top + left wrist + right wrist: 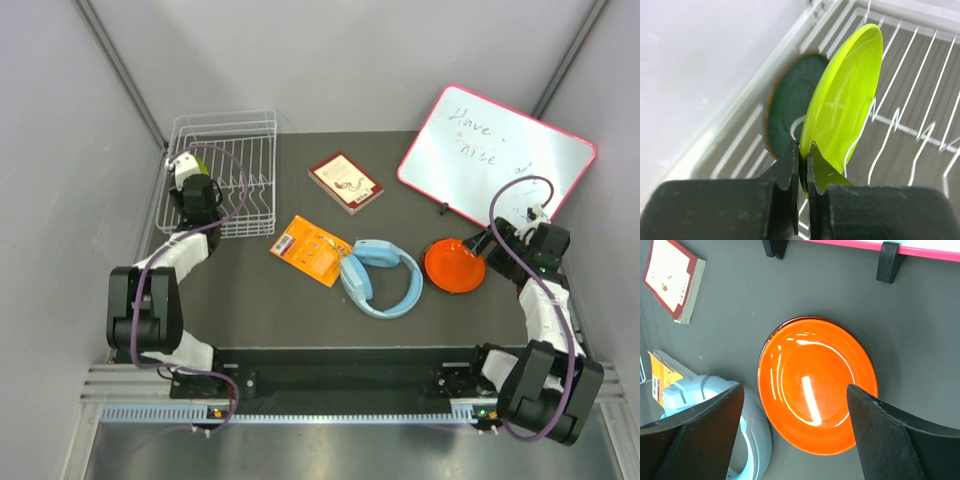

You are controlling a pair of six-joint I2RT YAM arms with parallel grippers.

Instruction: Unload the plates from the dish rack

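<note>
Holding the yellow-green plate (845,100) clenched, left jaws should release it in the dish rack (245,180); right jaws gape open.

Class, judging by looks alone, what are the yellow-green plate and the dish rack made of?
The yellow-green plate: likely plastic, smooth, with soft sheen. The dish rack: thin wire, apparently white-coated metal, judging by slender bent rods.
</note>
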